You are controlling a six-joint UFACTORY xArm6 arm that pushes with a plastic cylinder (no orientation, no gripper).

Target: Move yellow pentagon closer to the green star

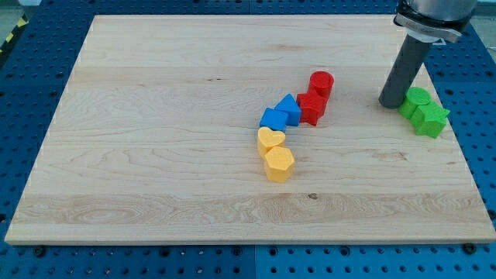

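Note:
The yellow pentagon (279,164) lies near the board's middle, just below a yellow heart (270,139). The green star (430,120) sits at the view's right edge of the board, touching a second green block (418,99) above it. My tip (392,103) rests on the board just left of the green blocks, close to the upper one. It is far to the right of and above the yellow pentagon.
Two blue blocks (280,114) lie above the yellow heart. A red block (311,108) and a red cylinder (321,83) stand to their right. The wooden board (155,155) lies on a blue perforated table.

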